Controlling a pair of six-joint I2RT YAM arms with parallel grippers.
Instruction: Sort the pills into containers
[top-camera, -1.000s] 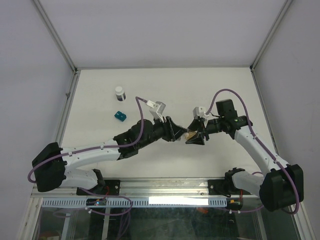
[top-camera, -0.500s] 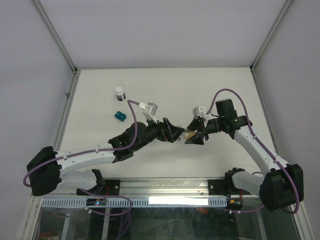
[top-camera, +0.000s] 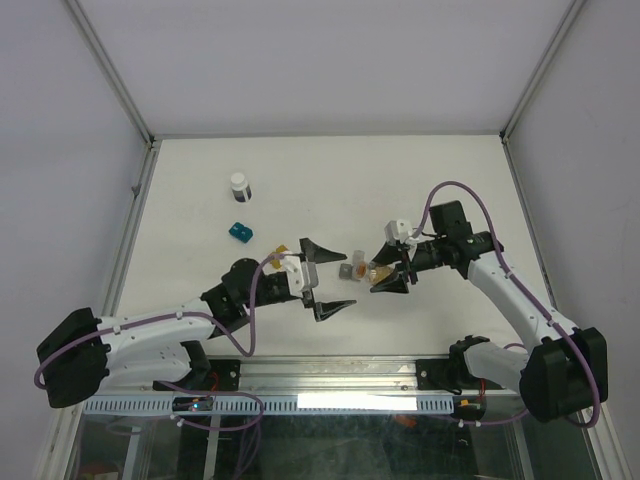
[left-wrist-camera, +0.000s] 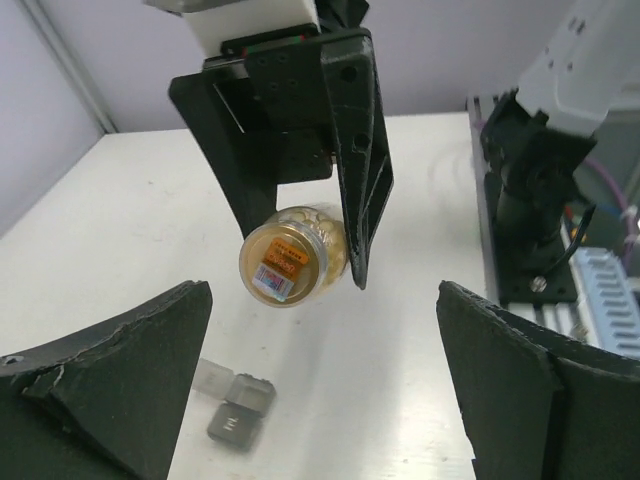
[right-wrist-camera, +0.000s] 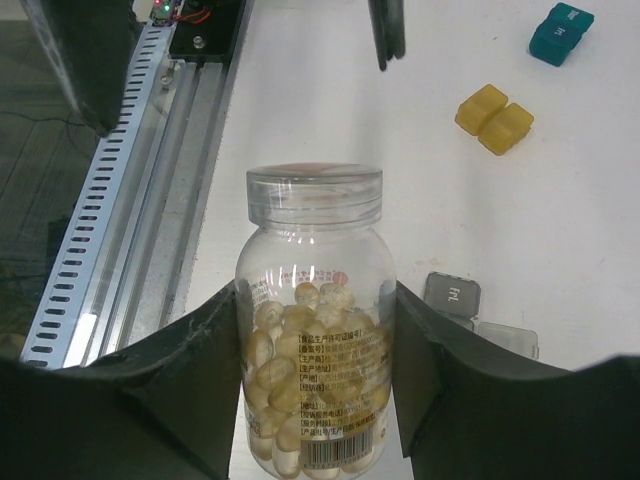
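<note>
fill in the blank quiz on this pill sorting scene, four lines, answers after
1. The right gripper holds a clear bottle filled with ___.
2. The left gripper has its jaws ___.
3. The container lying closest to the clear bottle is coloured ___.
4. The teal container lies near a small bottle whose cap is ___.

Missing words: pills; open; gray; white
</note>
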